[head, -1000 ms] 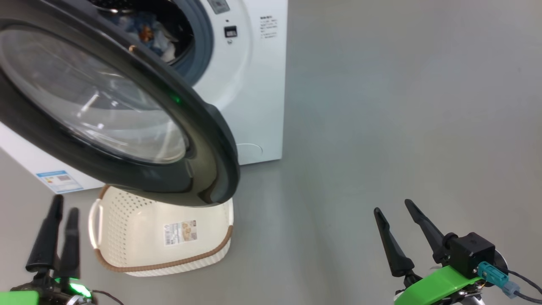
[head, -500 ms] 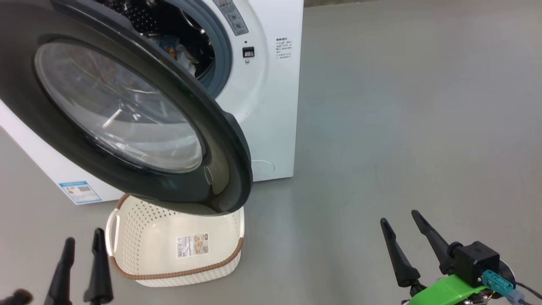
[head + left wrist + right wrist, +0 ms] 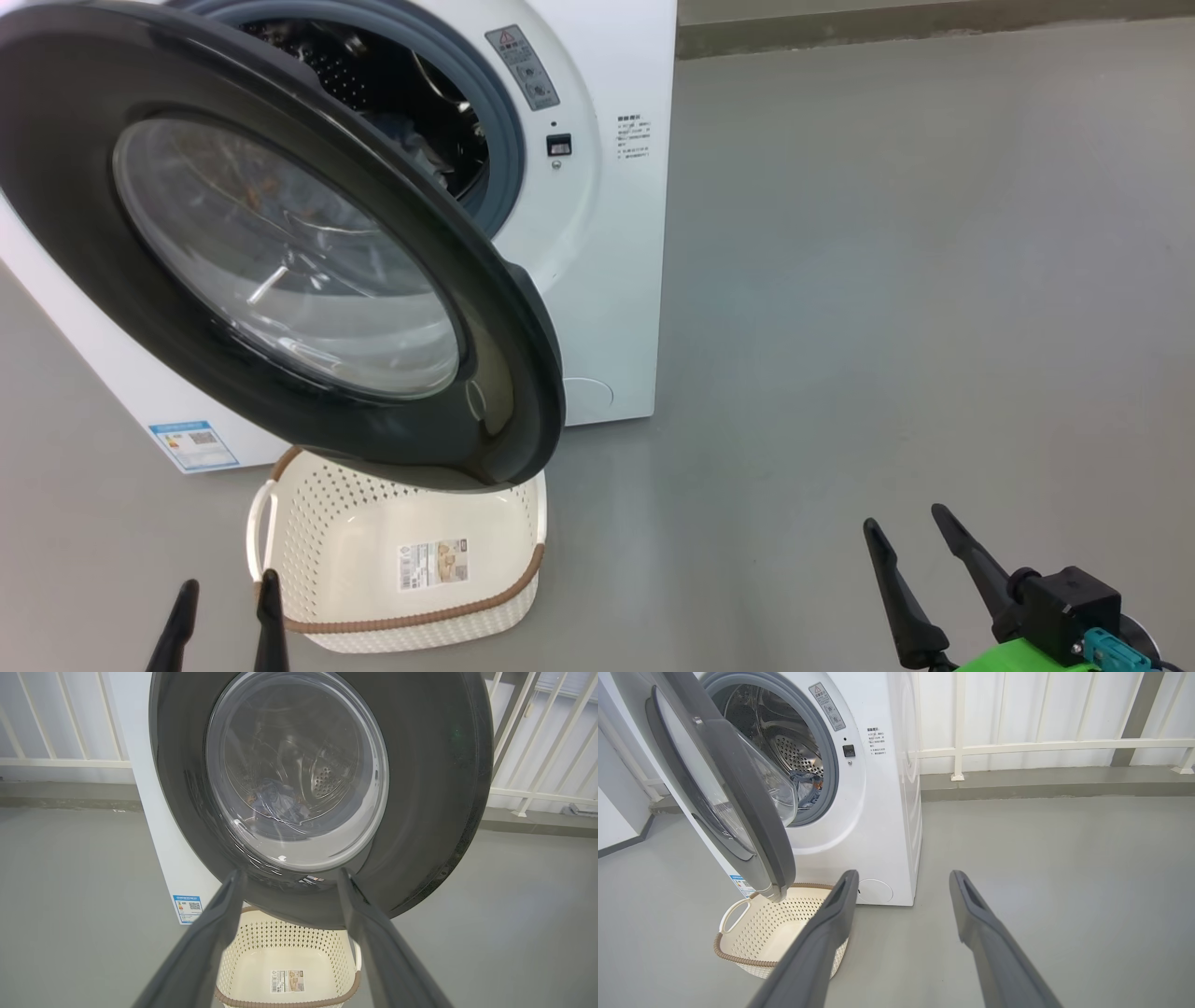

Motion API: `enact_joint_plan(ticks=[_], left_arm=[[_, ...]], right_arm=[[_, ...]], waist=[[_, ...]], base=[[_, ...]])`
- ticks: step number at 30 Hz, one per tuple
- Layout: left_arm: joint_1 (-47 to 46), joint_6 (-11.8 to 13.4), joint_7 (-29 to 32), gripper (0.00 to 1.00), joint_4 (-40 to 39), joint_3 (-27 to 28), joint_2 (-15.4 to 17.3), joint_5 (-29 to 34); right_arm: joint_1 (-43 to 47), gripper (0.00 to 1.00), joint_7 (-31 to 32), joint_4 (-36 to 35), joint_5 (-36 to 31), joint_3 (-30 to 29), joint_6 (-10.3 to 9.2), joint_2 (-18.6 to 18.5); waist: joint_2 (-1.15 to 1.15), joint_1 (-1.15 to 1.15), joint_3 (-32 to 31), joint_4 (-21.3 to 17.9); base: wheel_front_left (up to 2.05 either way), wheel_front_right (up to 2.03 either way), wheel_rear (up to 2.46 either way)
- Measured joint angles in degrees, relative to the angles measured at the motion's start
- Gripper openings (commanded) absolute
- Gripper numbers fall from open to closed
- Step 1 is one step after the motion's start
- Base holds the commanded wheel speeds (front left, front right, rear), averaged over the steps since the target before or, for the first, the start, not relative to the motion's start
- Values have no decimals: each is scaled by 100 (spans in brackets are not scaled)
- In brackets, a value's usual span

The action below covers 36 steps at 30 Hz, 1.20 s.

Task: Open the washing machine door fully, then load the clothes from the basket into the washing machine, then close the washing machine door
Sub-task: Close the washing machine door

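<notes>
The washing machine (image 3: 607, 280) (image 3: 887, 826) stands on the floor with its black-rimmed door (image 3: 280, 252) (image 3: 420, 788) (image 3: 738, 802) swung open over the basket (image 3: 401, 560) (image 3: 285, 966) (image 3: 770, 928). Blue clothes (image 3: 808, 786) (image 3: 275, 805) (image 3: 415, 149) lie in the steel drum. The basket holds nothing but its label. My left gripper (image 3: 224, 597) (image 3: 287, 877) is open, low at the left, just in front of the basket and facing the door's outer face. My right gripper (image 3: 910, 527) (image 3: 903, 879) is open over bare floor to the right of the machine.
Grey floor (image 3: 887, 280) stretches to the right of the machine. A white railing (image 3: 1041, 744) and a low grey kerb (image 3: 1041, 786) run behind it. A white wall (image 3: 616, 826) stands at the far left in the right wrist view.
The head camera has tilted up, so the machine, door and basket sit lower in the picture. Both grippers show lower in the frame and stay open.
</notes>
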Motion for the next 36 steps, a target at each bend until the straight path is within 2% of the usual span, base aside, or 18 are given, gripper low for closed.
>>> enact_joint_plan(ticks=[26, 27, 28, 36], left_arm=[[88, 123, 0, 100, -40, -92, -2, 47], [88, 127, 0, 100, -56, -93, -2, 46], [88, 132, 0, 100, -57, -93, -2, 46], [83, 154, 0, 100, -60, -123, 0, 30]], right_arm=[[10, 100, 13, -82, -3, -11, 0, 4], [9, 44, -29, -82, -2, -11, 0, 4], [9, 0, -34, -81, -1, -11, 0, 4], [6, 0, -47, -60, 7, -16, 0, 5]], waist=[[0, 0, 25, -51], [0, 0, 32, -50], [0, 0, 34, -49], [0, 0, 78, -39]], base=[[0, 0, 0], [0, 0, 0], [0, 0, 0], [0, 0, 0]])
